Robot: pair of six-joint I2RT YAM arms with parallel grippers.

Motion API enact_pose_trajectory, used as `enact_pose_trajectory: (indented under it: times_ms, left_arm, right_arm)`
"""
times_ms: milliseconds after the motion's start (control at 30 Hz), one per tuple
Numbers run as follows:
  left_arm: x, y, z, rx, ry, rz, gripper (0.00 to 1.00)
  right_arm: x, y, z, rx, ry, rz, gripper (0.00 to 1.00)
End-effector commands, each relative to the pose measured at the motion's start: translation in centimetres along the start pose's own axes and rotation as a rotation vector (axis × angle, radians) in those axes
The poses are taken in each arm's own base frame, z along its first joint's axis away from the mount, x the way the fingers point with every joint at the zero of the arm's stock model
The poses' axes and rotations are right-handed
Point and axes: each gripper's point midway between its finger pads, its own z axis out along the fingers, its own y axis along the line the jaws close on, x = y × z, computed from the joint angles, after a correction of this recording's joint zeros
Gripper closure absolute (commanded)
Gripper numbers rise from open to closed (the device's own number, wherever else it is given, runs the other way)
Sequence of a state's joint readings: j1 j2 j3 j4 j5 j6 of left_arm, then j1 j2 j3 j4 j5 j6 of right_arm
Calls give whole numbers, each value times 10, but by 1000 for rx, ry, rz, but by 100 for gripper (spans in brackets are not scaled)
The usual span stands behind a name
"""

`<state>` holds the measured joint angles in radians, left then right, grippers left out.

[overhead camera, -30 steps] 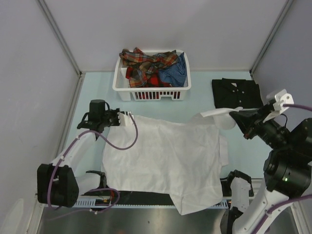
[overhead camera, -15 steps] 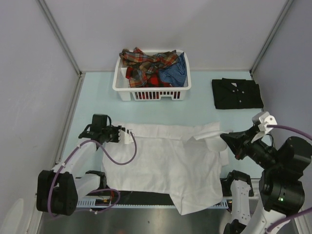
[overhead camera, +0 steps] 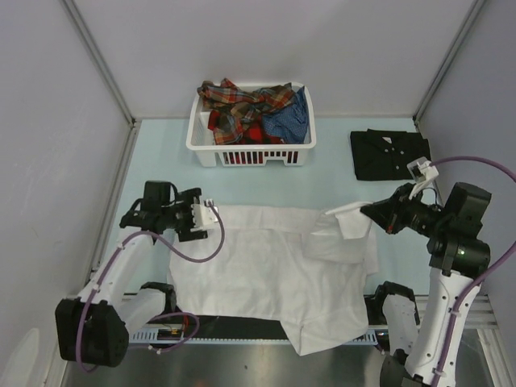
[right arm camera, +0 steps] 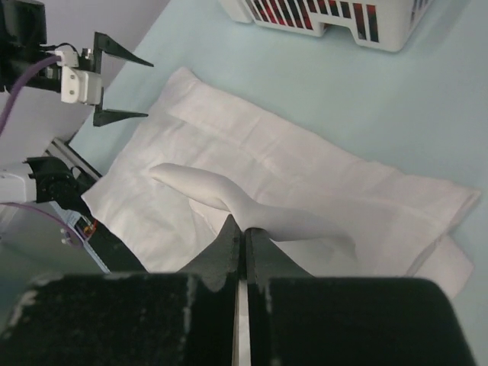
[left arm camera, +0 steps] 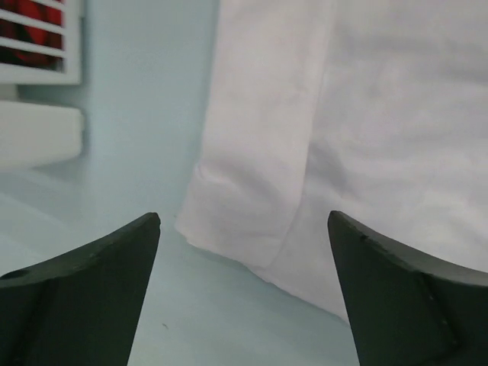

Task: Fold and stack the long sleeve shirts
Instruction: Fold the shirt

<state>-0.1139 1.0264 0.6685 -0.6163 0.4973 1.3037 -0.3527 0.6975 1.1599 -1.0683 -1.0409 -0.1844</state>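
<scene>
A white long sleeve shirt [overhead camera: 266,274] lies spread flat at the table's middle, its near hem hanging over the front edge. My left gripper [overhead camera: 203,219] is open just left of the shirt's far left corner [left arm camera: 252,198], with nothing between its fingers. My right gripper [overhead camera: 372,214] is shut on a raised fold of the white shirt [right arm camera: 267,217] at its far right side. A folded black shirt [overhead camera: 391,155] rests at the back right. Plaid shirts [overhead camera: 242,109] and a blue one [overhead camera: 292,119] are heaped in the basket.
The white slatted basket [overhead camera: 250,153] stands at the back centre, and its wall [left arm camera: 38,114] shows to the left in the left wrist view. Grey walls close in the table's left, back and right sides. A black strip [overhead camera: 242,326] runs along the front edge.
My left gripper opened and let go of the shirt's far left corner, which now lies flat. Both grippers moved nearer, and the right one lowered while holding its fold.
</scene>
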Motion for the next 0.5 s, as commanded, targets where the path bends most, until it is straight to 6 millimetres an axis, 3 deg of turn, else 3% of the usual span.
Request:
enact_pose_trajectory:
  times_ms: [0,67,100,167,200,267,300,333,367,400,467]
  left_arm:
    - [-88,28,-44,-84,-311,-100,1]
    - [-123,29,-63,-107,-408,-142,1]
    - [-153,27,-68,-113,-482,-148,1]
    - [-174,32,-78,-204,-507,-133,1]
    - [-204,23,-81,-201,-578,-91,1]
    - [-218,24,-83,-278,-570,-65,0]
    - [-245,7,-86,-257,-631,24,1]
    - [-255,1,-86,-264,-642,67,1]
    - [-253,3,-80,-322,-600,79,1]
    - [-275,-12,-81,-318,-646,177,1]
    - [-280,-20,-74,-357,-625,236,0]
  right_arm:
    - [-16,5,17,-98,-64,18,100]
    - [-12,9,32,-139,-58,63,100]
    - [-11,11,38,-154,-51,75,100]
    - [-7,18,55,-187,-30,122,100]
    - [-4,25,62,-214,-12,133,100]
    - [-5,33,75,-233,-4,140,100]
    - [1,47,83,-275,40,162,100]
    - [-2,49,88,-281,31,162,100]
    - [1,52,91,-303,35,182,100]
    - [-1,55,92,-314,33,247,100]
    - [0,57,96,-320,37,293,100]
